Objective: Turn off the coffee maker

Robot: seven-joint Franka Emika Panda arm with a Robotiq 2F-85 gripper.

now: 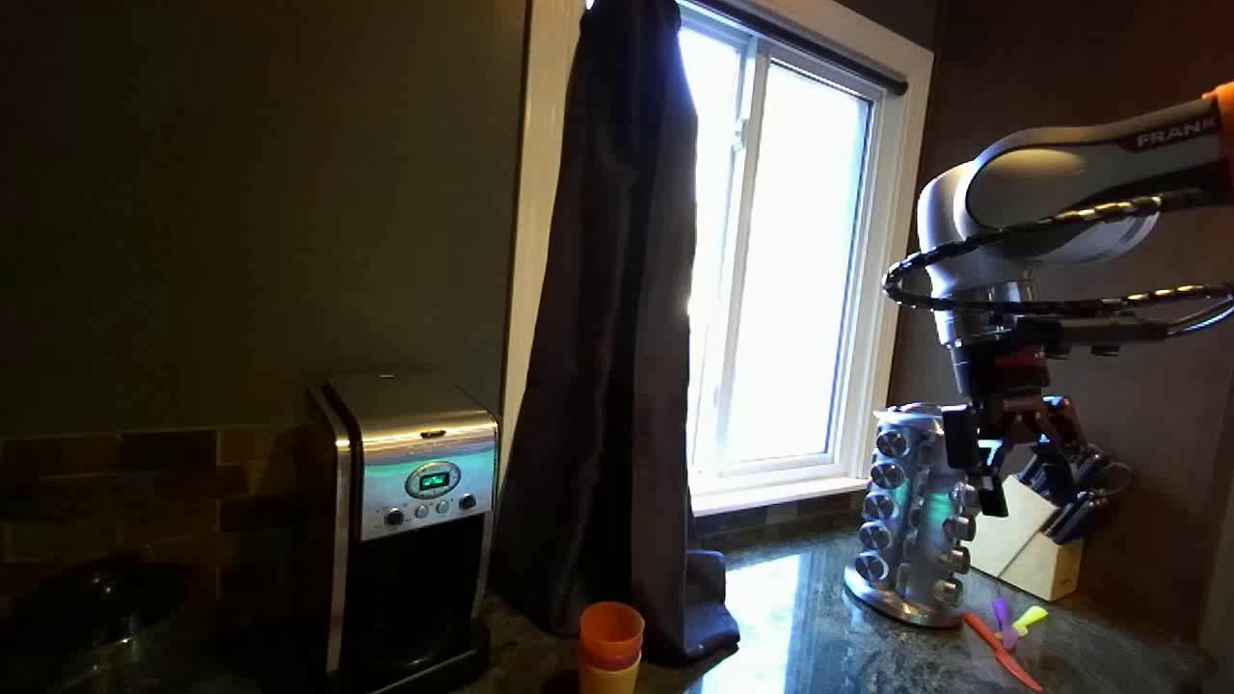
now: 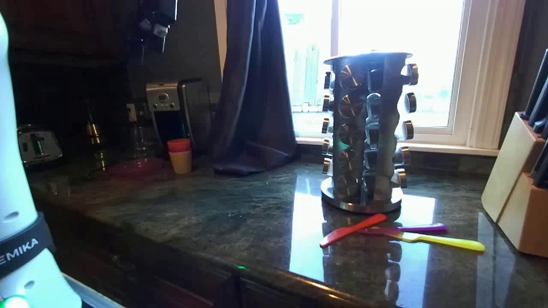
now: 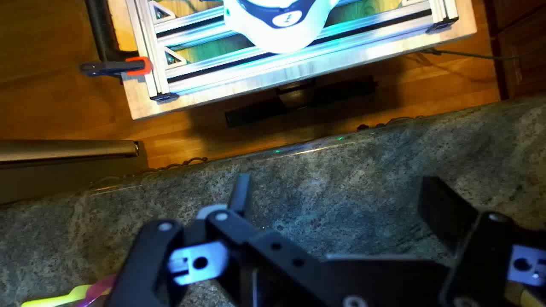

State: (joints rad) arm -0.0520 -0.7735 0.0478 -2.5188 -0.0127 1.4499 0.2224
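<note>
Dim kitchen, dark walls, bright white-framed window (image 1: 791, 260) over a glossy dark stone counter (image 2: 239, 205). Left to right: small steel toaster (image 2: 40, 147), deep in the background of an exterior view. Next, boxy black-and-brushed-steel coffee maker (image 1: 415, 520), upright on the counter, left of the window; oval display (image 1: 436, 480) lit green, row of small round controls (image 1: 442, 507) under it. Stack of orange and pale-yellow cups (image 1: 611, 641) stands near its base. Long dark cloth curtain (image 1: 617, 337) hangs over the window's left side, hem bunched on the counter. Then round steel rack of metal-capped jars (image 1: 911, 520), upright. Black jointed fingers (image 3: 445, 211) sit by the rack, well apart from the coffee maker; can't tell if they touch the rack. Wrist view has them spread wide, counter showing through the gap. Red table knife (image 2: 353, 231), purple table knife (image 2: 421, 229) and yellow table knife (image 2: 445, 241) lie in a loose cluster by the rack base. Pale wooden knife block (image 2: 509, 167) with dark handles (image 2: 540, 92) stands right of the rack. White robot arm (image 1: 1032, 202) extends in from the right edge of an exterior view.
</note>
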